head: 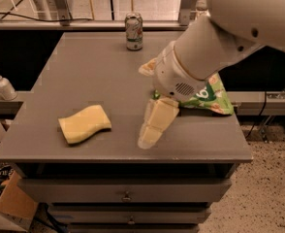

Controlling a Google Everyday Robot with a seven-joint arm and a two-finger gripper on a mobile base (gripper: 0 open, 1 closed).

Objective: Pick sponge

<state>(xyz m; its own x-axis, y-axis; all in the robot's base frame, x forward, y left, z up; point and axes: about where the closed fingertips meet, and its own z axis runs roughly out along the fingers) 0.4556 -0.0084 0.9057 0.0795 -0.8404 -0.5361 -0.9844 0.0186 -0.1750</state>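
Plainly saw the gripper [145, 106] just right of the sponge [84, 124], apart from it, fingers spread, holding nothing. Noted a green bag [213, 98] farther right, a can [134, 30] beyond.

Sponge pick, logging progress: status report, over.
Gripper above table front, right of sponge, apart. Sponge flat, front left, untouched. Nothing between them; bag behind arm.
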